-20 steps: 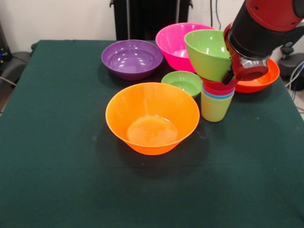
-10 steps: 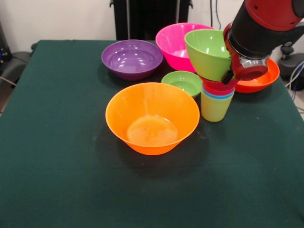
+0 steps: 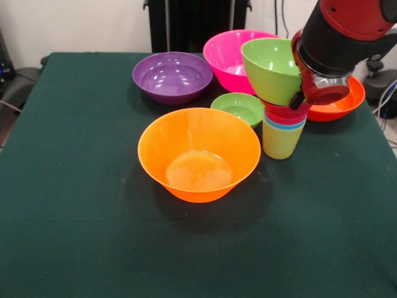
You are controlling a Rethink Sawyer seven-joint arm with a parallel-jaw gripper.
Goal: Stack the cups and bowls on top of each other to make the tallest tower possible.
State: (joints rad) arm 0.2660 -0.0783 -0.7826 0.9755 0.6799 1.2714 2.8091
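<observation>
Front view. The tool [image 3: 303, 99] is seen at the end of the red and black arm [image 3: 344, 31], lowered against the rim of the lime green bowl [image 3: 272, 69]; whether it is apart, together or clamped cannot be told, as the arm's body hides it. The tower [image 3: 282, 118] is shown directly below and beside the tool: the yellow-green cup [image 3: 280, 141] stands on the counter [image 3: 74, 236], the blue cup [image 3: 284, 125] and the red cup [image 3: 285, 114] are nested in it, and the lime green bowl is tilted on top. Behind the tool the red-orange bowl [image 3: 344, 105] is partly hidden. To the picture-left of the tool the small green bowl [image 3: 239, 108] is set near the tower, with the pink bowl [image 3: 226, 56] and the purple bowl [image 3: 172, 76] beyond it. The big orange bowl [image 3: 198, 154] lies nearer the camera, apart from the tower.
</observation>
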